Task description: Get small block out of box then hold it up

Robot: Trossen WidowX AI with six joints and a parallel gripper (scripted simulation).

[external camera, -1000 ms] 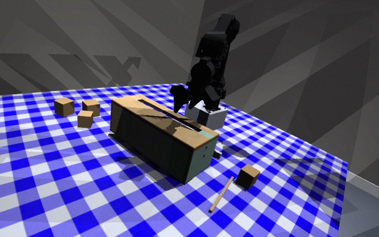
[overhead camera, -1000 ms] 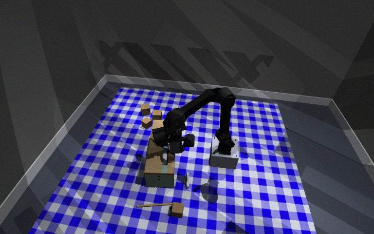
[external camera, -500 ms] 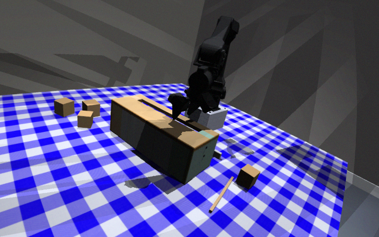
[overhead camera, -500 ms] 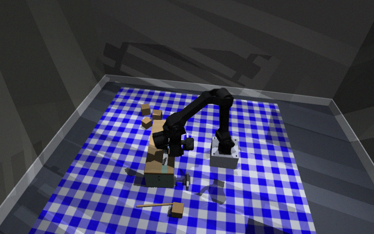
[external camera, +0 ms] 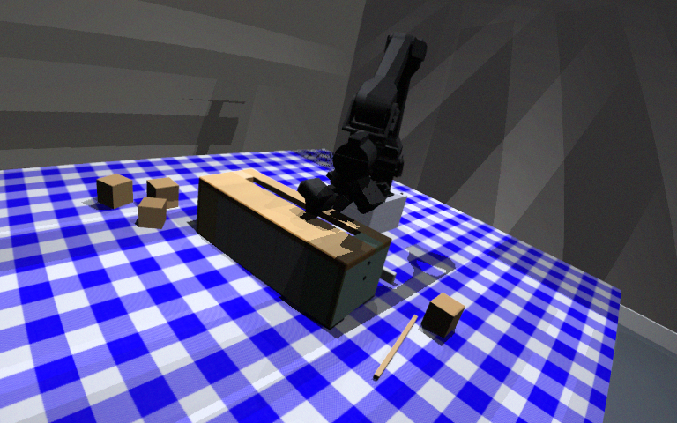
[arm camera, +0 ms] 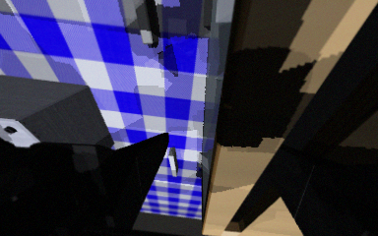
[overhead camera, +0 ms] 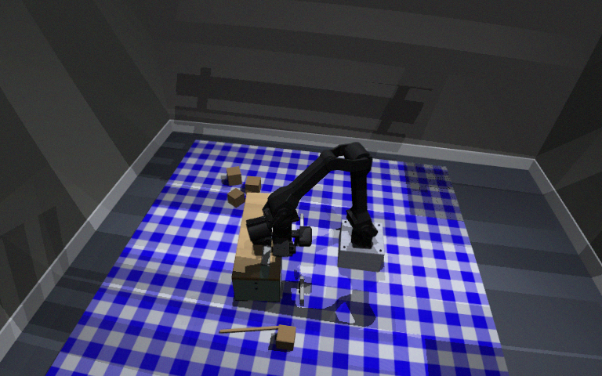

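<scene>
Hovering with the gripper [external camera: 326, 199] spread wide and gripping nothing, low over the slot [external camera: 299, 199] in the tan top of the box [external camera: 279, 249]. Lying at 6 o'clock from the box: a thin stick [overhead camera: 248, 329] and a brown cube [overhead camera: 285, 337]. Cannot tell where the shelf's block is sitting.

From my station I see a blue-and-white checked tablecloth [overhead camera: 177, 247] spread over a grey floor [overhead camera: 532, 265], with a low pale rim [overhead camera: 355, 142] running round the floor's edges. Beyond the rim, behind the cloth, rise dull grey walls [overhead camera: 288, 57] crossed by broad bands of light and dark. Patches of shade also lie across the cloth.
</scene>
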